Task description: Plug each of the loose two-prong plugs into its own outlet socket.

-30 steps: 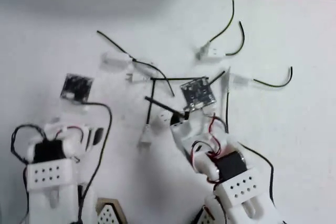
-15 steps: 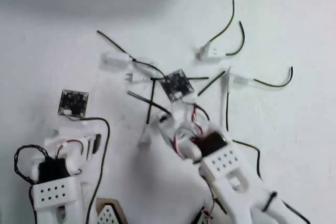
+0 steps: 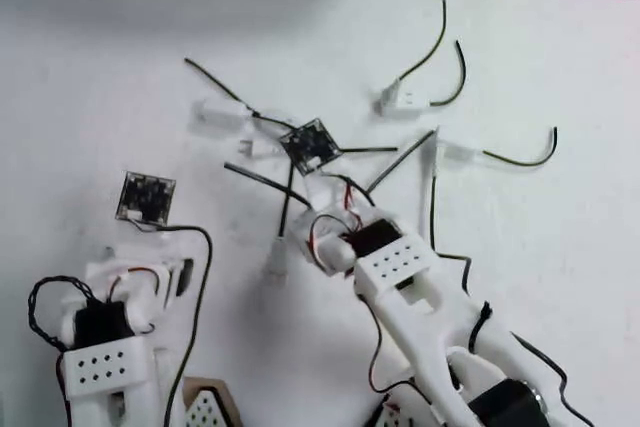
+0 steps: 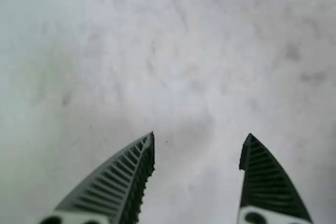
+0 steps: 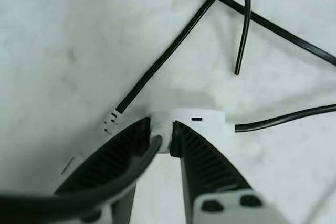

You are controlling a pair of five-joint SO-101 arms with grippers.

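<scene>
Plugs: small white plastic blocks on short black leads, scattered over the white table. Far plug sits toward the back, left plug lies left of centre, and near plug is at the front of the scatter. Right gripper pinches a white plastic block trailing a black lead. Left gripper has its jaws spread apart above bare tabletop, well apart from the plugs.

Left arm, right arm: white shells, perforated plates | fingers: black, ribbed | cables: red, black, routed behind jaws.
</scene>
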